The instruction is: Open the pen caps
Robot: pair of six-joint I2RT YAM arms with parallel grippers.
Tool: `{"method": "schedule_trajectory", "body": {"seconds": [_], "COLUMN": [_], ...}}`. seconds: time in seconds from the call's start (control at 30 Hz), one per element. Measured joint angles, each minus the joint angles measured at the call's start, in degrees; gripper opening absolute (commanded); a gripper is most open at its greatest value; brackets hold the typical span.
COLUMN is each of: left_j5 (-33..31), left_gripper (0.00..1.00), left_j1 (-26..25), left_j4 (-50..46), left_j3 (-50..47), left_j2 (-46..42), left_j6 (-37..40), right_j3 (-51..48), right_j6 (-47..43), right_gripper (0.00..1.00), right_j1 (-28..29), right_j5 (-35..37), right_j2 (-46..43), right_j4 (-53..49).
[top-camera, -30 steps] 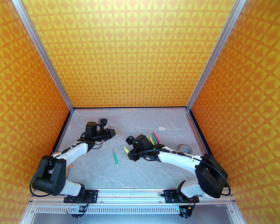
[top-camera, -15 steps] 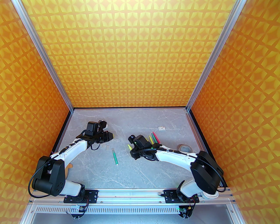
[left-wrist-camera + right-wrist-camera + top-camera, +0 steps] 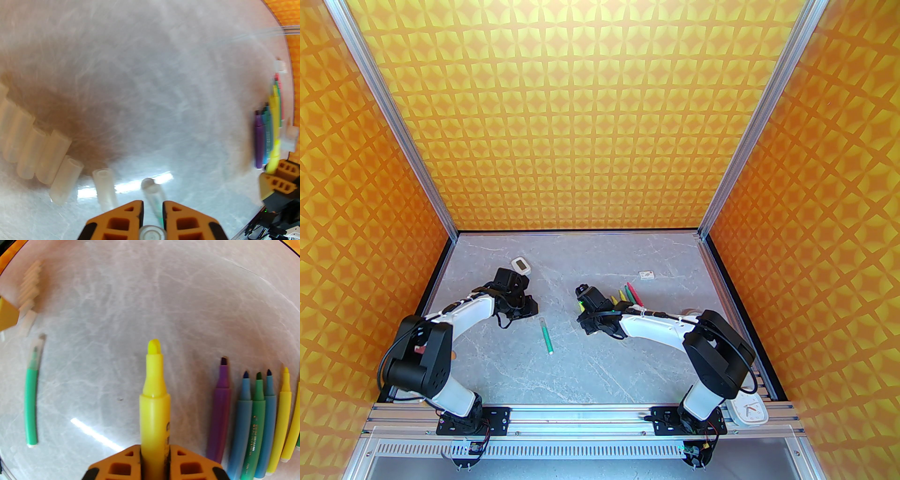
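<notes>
Yellow pen (image 3: 154, 404), tip fwd, R gripper (image 3: 154, 452)

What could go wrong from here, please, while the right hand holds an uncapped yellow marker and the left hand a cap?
1. The yellow marker in the right hand has a bare tip; laying it beside the purple pen might ink the table or nudge that row.
2. The left hand, shut on a cap, hangs close to the loose caps; dropping it there could set them rolling.
</notes>
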Motion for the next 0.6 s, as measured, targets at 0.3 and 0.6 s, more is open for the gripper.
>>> {"method": "schedule_trajectory", "body": {"seconds": [0.3, 0.6], "left_j5": [-2.14, -4.42], "left_gripper": [0.0, 0.01], "left_j1": [-1.01, -2.21], "left_j4": [-0.72, -2.25], "left_j3": [2.08, 4.17], "left_j2": [3.06, 5.51], "left_j6": [0.87, 1.7], "right_j3": [0.76, 1.2], "right_j6": [0.0, 0.0], "right_gripper": [0.0, 0.01], "right_j1": [-0.7, -1.51], "right_j5": [2.19, 3.26], "right_j2": [2.95, 4.11], "right_j4": [-0.57, -0.79]}}
